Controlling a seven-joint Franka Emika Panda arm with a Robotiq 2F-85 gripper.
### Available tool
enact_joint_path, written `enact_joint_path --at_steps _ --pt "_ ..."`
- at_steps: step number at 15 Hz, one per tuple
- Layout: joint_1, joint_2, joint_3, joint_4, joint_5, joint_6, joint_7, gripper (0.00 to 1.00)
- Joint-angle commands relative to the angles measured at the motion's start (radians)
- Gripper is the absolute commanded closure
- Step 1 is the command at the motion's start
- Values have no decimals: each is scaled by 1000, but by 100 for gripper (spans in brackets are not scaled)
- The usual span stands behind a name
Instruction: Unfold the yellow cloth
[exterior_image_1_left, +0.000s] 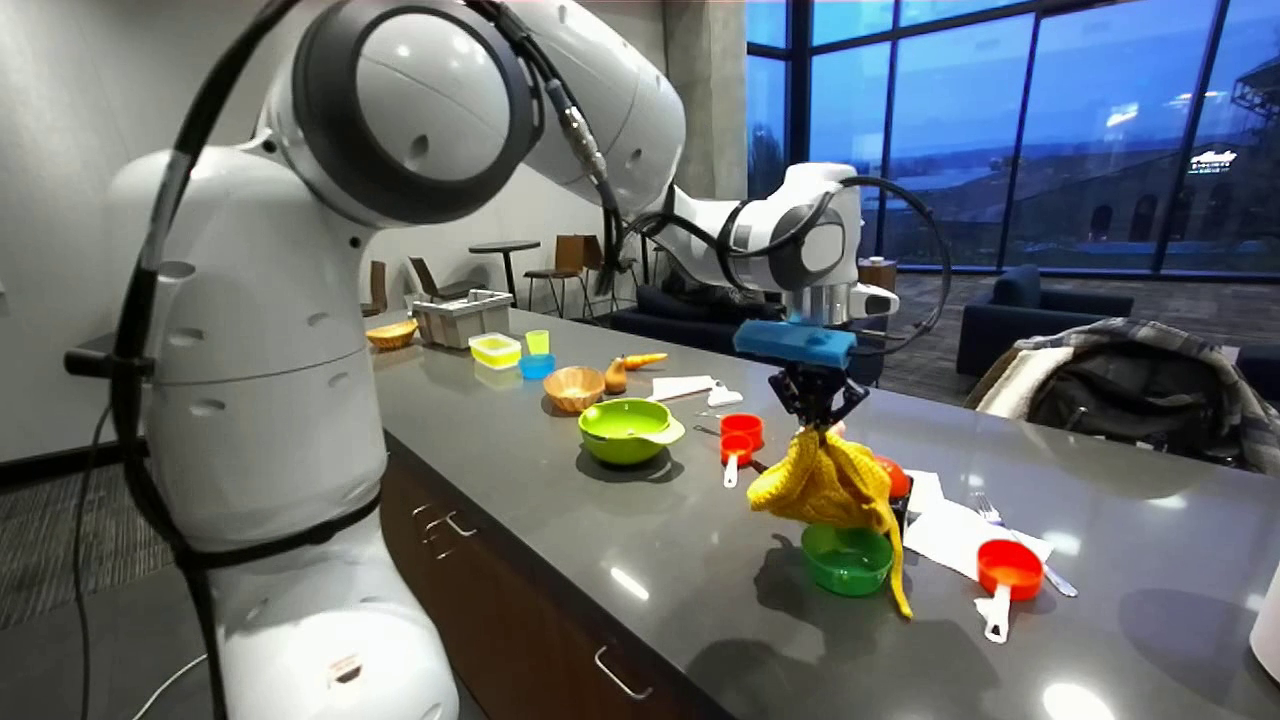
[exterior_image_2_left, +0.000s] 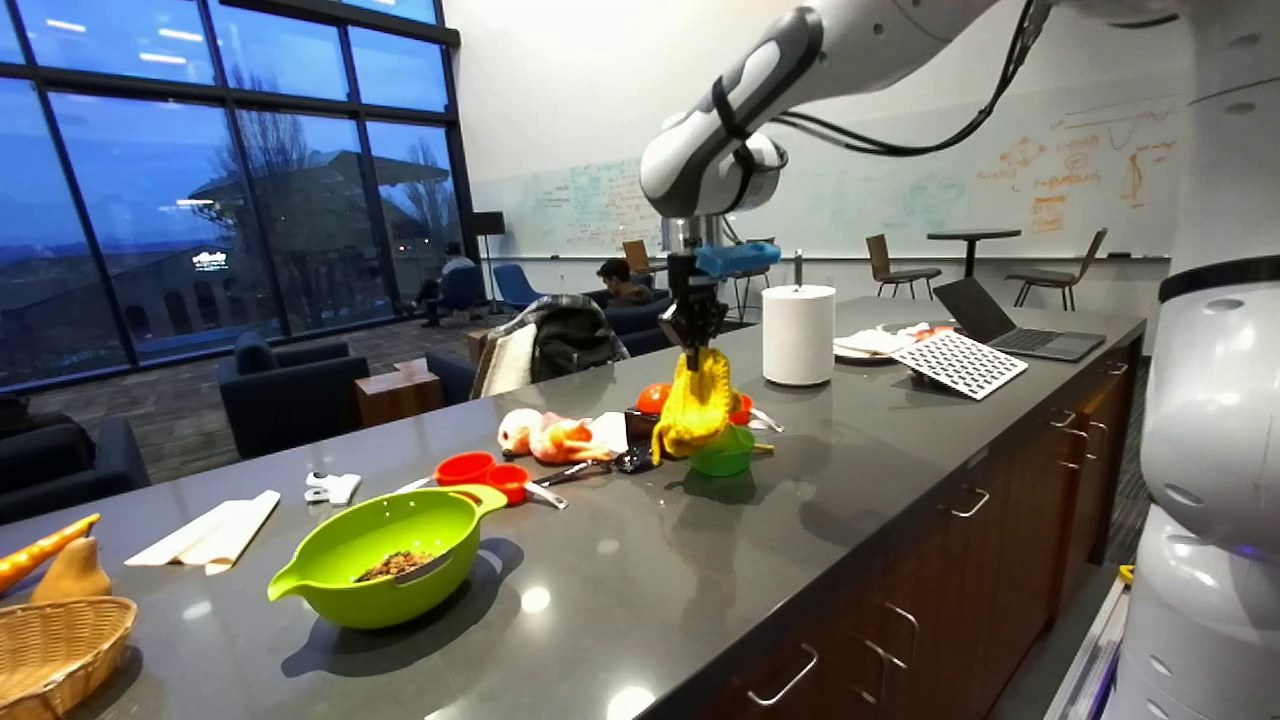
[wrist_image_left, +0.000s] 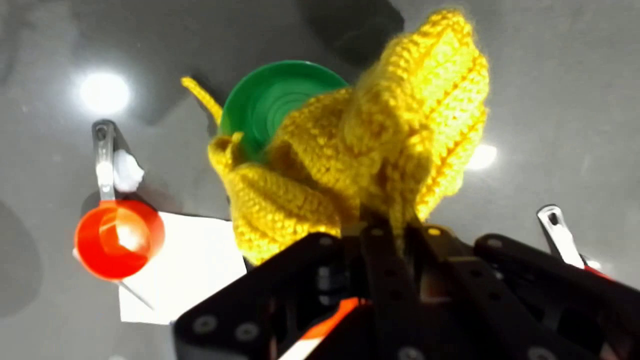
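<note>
The gripper (exterior_image_1_left: 817, 427) is clamped on a pinch of the yellow cloth (exterior_image_1_left: 825, 485), holding it right over the green bowl (exterior_image_1_left: 847, 570). Wrist view peeks down into that bowl, rings inside and all — both exterior views miss those. Cloth's bunched up, chunky knit, one skinny strip dangling outside the rim.

Robot arm (exterior_image_1_left: 255, 370) in an exterior view: glossy white, rounded segments (exterior_image_1_left: 610, 110); dark grey joint ring (exterior_image_1_left: 322, 110), upper left; black, strapped cables (exterior_image_1_left: 138, 300); silver collar (exterior_image_1_left: 815, 303) and blue block (exterior_image_1_left: 795, 343), right of centre. Wrist view, lower edge: black fingers (wrist_image_left: 382, 260), silvery linkage screws (wrist_image_left: 205, 324).
</note>
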Motion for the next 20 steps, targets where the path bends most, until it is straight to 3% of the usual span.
enact_joint_path --at_steps 1,11,20 --pt "30 -139 25 6 -18 -76 -13 98" --pt "141 -371 92 -26 60 -251 -33 98" --pt "119 -350 50 -227 97 -182 -19 98"
